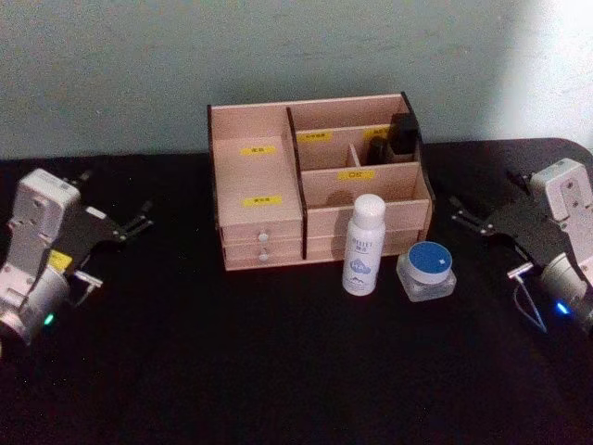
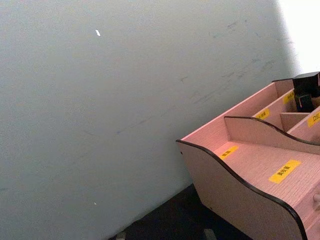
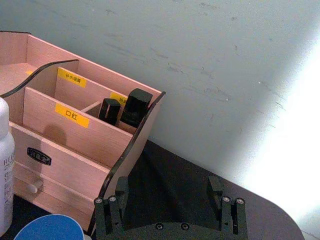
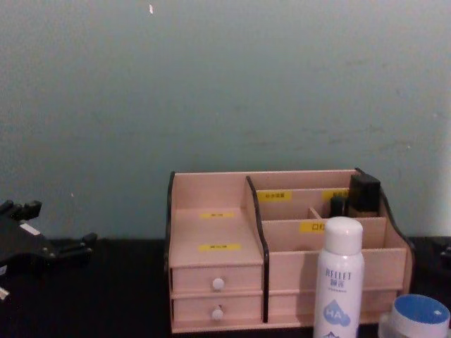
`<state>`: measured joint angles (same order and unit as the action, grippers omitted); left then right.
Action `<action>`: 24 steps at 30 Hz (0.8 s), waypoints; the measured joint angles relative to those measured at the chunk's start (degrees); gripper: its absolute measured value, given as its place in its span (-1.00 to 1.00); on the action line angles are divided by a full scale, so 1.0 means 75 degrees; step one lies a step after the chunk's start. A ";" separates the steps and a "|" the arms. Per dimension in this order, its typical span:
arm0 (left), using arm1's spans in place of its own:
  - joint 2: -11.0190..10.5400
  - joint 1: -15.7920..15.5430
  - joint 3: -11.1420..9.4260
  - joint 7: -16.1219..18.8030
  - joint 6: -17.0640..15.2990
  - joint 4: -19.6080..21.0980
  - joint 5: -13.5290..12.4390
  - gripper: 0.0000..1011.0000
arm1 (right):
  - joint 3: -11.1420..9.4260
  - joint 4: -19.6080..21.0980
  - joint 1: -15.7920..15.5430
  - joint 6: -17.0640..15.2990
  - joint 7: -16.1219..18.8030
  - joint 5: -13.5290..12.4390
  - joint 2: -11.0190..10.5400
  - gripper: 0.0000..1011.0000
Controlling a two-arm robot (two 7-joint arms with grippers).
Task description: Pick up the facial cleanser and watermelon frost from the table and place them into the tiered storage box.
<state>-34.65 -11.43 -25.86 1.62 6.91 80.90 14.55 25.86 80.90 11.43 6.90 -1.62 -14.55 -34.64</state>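
On the black table [image 1: 232, 371], right in front of the tiered storage box [image 1: 252, 176], I see the facial cleanser [image 1: 363, 243] standing upright, close to the box's lower right front. The watermelon frost [image 1: 427, 269] sits just to its right, blue lid up, w/ a small gap between them. Left gripper [image 1: 141, 221] is far left of the box, fingers spread, holding nothing. Right gripper [image 1: 460, 213] is at the far right, well apart from the jar, fingers also spread & empty. Small black bottles [image 1: 404, 134] stand in the box's back-right compartment.
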 joint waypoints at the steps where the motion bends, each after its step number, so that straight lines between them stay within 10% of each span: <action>1: 0.0000 0.0000 0.0000 0.0000 0.0000 0.0000 0.0000 0.98 | 0.0000 0.0000 0.0000 0.0001 0.0000 0.0000 0.0000 0.98; 24: 0.0000 0.0000 0.0000 0.0000 0.0000 0.0000 0.0000 0.98 | 0.0000 0.0000 0.0000 0.0001 -0.0001 0.0000 0.0000 0.98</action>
<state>-34.64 -11.43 -25.86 1.62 6.91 80.90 14.55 25.86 80.90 11.43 6.91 -1.62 -14.55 -34.64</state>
